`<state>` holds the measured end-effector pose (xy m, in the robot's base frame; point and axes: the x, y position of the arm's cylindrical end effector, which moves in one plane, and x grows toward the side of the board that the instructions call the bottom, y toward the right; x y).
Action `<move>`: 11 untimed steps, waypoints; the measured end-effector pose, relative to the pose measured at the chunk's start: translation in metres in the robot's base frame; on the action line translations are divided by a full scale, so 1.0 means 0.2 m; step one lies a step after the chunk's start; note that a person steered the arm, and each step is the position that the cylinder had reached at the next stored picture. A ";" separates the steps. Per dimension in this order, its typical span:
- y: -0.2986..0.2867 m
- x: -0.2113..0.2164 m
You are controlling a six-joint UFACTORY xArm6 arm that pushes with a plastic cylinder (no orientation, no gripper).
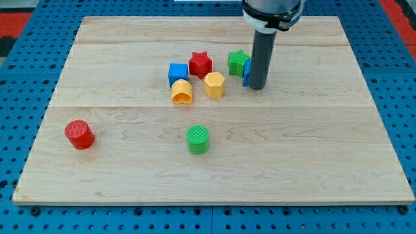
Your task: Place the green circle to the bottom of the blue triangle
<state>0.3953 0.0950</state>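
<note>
My tip (257, 87) (bare rod, nothing grasped) sits a little right of the middle, touching a mostly hidden blue block (246, 73) beside the green star (238, 62). The green circle (197, 140) sits alone, near and left, well apart.

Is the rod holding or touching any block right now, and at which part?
Nothing is held. My tip stands beside the green star block, in front of a mostly hidden blue block; contact cannot be told.
</note>
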 end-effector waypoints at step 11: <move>0.04 0.36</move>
